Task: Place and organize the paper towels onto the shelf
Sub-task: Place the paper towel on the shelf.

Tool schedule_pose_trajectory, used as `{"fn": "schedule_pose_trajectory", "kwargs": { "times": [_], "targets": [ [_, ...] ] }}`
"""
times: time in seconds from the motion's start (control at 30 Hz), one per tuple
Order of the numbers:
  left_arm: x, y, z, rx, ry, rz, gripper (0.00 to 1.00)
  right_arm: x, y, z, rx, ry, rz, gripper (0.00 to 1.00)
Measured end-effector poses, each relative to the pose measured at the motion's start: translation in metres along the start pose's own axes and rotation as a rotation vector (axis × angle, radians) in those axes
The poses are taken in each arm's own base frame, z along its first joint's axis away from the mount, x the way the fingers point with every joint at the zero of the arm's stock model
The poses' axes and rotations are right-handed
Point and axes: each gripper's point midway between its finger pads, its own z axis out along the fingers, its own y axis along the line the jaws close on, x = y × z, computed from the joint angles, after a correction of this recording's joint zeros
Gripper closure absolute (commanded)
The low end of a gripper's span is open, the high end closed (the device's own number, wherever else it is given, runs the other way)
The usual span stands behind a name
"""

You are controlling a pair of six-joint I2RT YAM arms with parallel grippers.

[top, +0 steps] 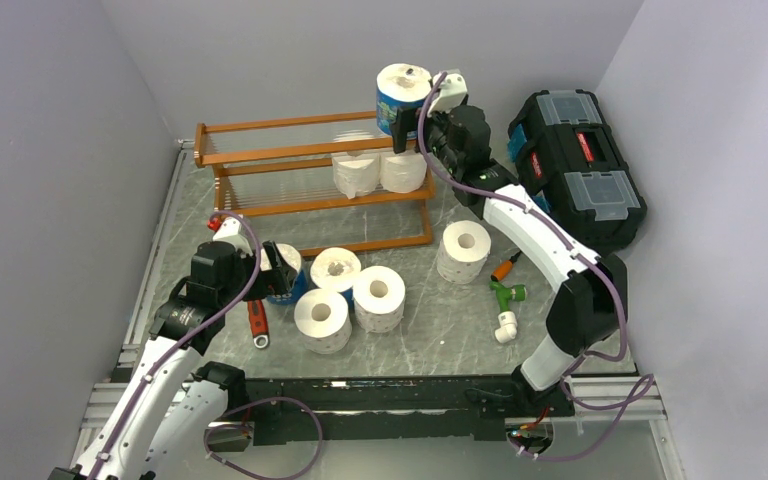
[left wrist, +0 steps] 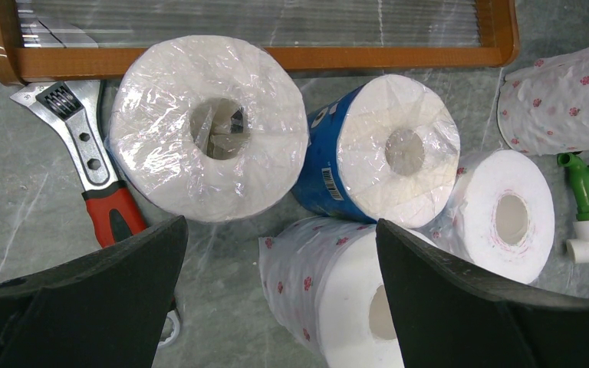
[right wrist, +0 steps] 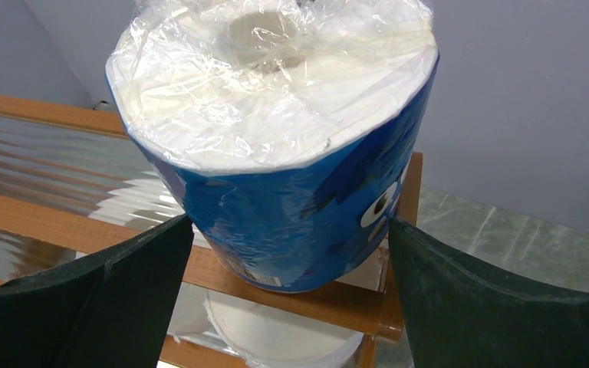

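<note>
- Right claw (right wrist: 289, 222): open around the blue-wrapped roll (right wrist: 276, 153), one finger (right wrist: 107, 299) against each lower flank. The roll is on end, its clear-film top up and its printed cartoon eye nearest the right-hand finger.
- Shelf (top: 290, 150): directly beneath and ahead of the right claw. The blue-wrapped roll's base is level with the top tier's front rail, at the right end. I cannot tell whether it bears on the rail.
- Shelved roll (top: 355, 172) and second shelved roll (top: 403, 170): on the middle tier below the right claw, side by side and touching.
- Left claw (left wrist: 282, 226): fingers spread wide, gripping nothing, low over the grey table (top: 440, 330).
- Flower-printed roll (left wrist: 330, 299): under the left claw, in the gap, nearer its right finger.
- Clear-wrapped roll (left wrist: 211, 138): just ahead of the left claw's left finger, on end, core up.
- Second blue-wrapped roll (left wrist: 383, 153): ahead of the gap, on end, against the clear-wrapped roll.
- White roll (left wrist: 498, 215): ahead of the left claw's right finger, touching the second blue-wrapped roll.
- Lone roll (top: 465, 250): well to the left claw's right, apart from the cluster, below the right claw's arm.
- Wrench (left wrist: 84, 146): to the left of the left claw, beside the clear-wrapped roll, its red handle pointing toward the left finger.
- Green fitting (left wrist: 587, 184): far to the left claw's right.
- Black toolbox (top: 575, 165): to the right of the right claw.
</note>
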Motion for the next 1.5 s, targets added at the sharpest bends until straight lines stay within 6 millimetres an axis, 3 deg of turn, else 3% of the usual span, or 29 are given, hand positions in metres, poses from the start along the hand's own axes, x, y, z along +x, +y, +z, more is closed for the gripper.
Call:
{"fn": "schedule_pose_trajectory", "kwargs": {
  "times": [0.2, 0.4, 0.57, 0.67, 0.83, 0.93, 1.1, 1.37, 1.5],
  "targets": [
    [0.0, 0.0, 0.0, 0.001, 0.0, 0.0, 0.01, -0.005, 0.001, -0.009, -0.006, -0.01, 0.006, 0.0],
    [0.0, 0.0, 0.0, 0.001, 0.0, 0.0, 0.01, -0.027, 0.011, -0.036, -0.052, -0.05, 0.04, 0.0],
    [0.0, -0.001, 0.0, 0.005, 0.001, 0.0, 0.01, -0.047, 0.026, -0.078, -0.116, -0.094, 0.086, 0.0],
    [0.0, -0.001, 0.0, 0.006, 0.002, 0.0, 0.01, -0.049, 0.036, -0.109, -0.155, -0.112, 0.117, 0.0],
    [0.001, -0.001, 0.0, 0.007, 0.006, 0.0, 0.01, -0.038, 0.042, -0.16, -0.195, -0.115, 0.183, 0.0],
    [0.002, 0.0, 0.002, 0.003, 0.012, -0.002, 0.01, -0.031, 0.04, -0.178, -0.19, -0.105, 0.228, 0.0],
    [0.003, 0.0, 0.003, -0.002, 0.022, -0.003, 0.01, 0.004, 0.035, -0.193, -0.145, -0.014, 0.326, 0.0],
    [-0.006, 0.004, 0.004, -0.044, 0.0, -0.03, 0.01, 0.105, 0.025, -0.192, -0.024, 0.249, 0.399, 0.0],
    [-0.012, 0.017, 0.004, -0.133, -0.028, -0.081, 0.01, 0.145, 0.019, -0.199, 0.021, 0.311, 0.431, 0.0]
  ]
}}
